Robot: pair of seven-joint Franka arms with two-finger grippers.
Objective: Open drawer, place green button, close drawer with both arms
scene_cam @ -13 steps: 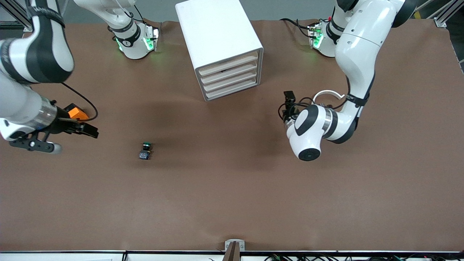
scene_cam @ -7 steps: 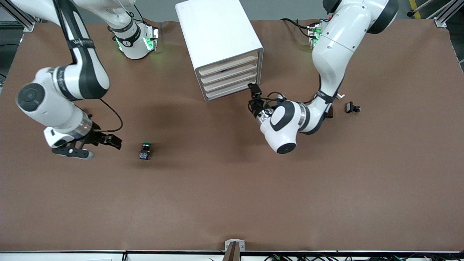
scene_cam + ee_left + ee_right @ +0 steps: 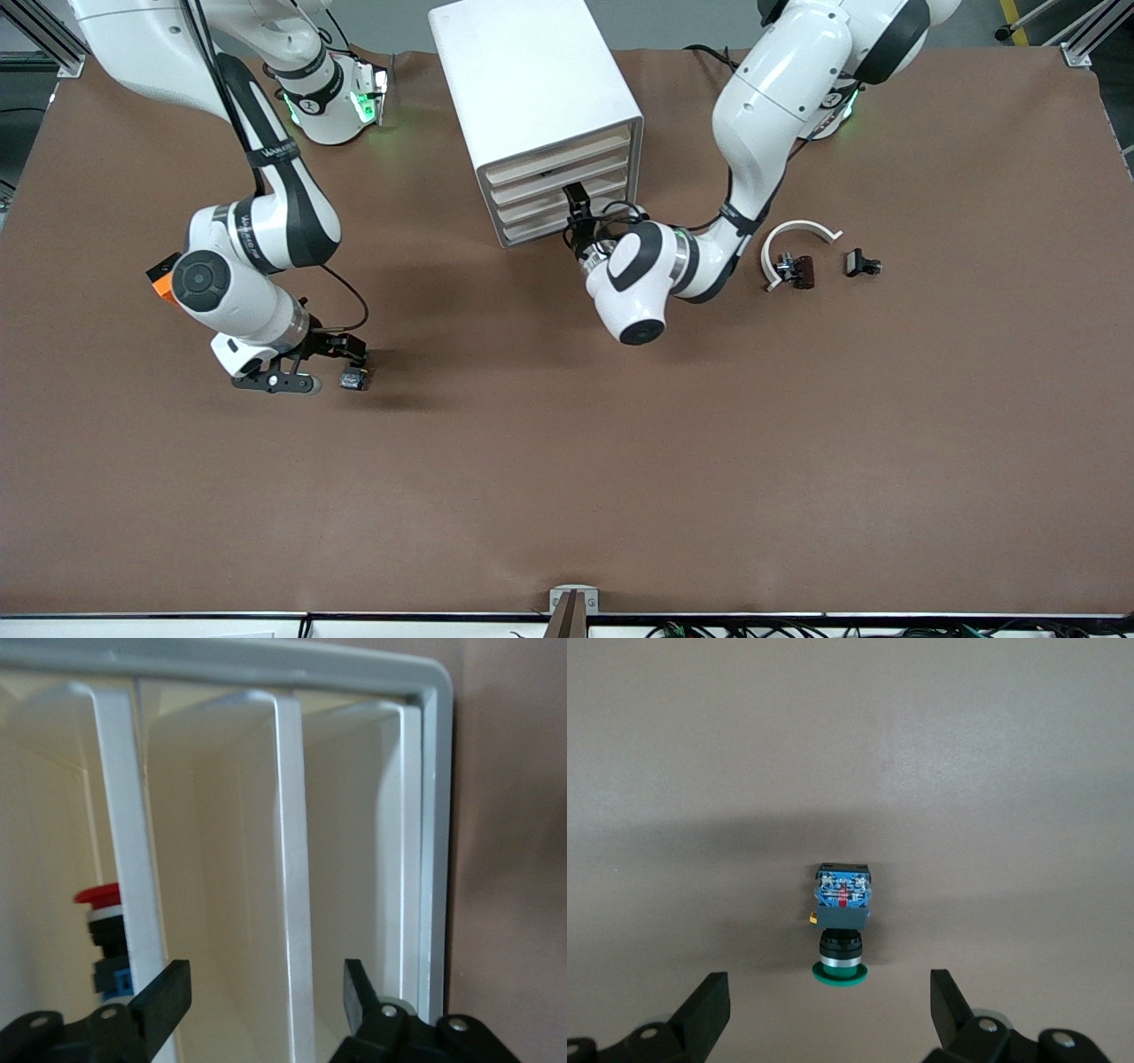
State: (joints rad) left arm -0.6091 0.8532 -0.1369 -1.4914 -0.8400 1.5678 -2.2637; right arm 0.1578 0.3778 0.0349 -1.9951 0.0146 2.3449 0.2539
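The white cabinet [image 3: 532, 89] stands toward the robots' bases, its four cream drawer fronts [image 3: 563, 190] all shut. My left gripper [image 3: 578, 202] is open right at the drawer fronts, about the third from the top. In the left wrist view it [image 3: 263, 997] straddles one drawer's white lip [image 3: 292, 904]. The button [image 3: 354, 380] lies on its side on the brown table. My right gripper [image 3: 345, 353] is open just over it and hides its green cap. In the right wrist view the button [image 3: 842, 908] lies just ahead of the open right gripper [image 3: 830, 1005], untouched.
An orange cube [image 3: 161, 285] peeks out beside the right arm's elbow. A white curved piece [image 3: 797, 232], a dark part [image 3: 802, 271] and a small black clip [image 3: 861, 263] lie toward the left arm's end. A red-capped button [image 3: 100, 935] sits inside a drawer.
The right gripper has swept across the table from the orange cube to the button. The left gripper has moved in to the drawer fronts, uncovering the white curved piece.
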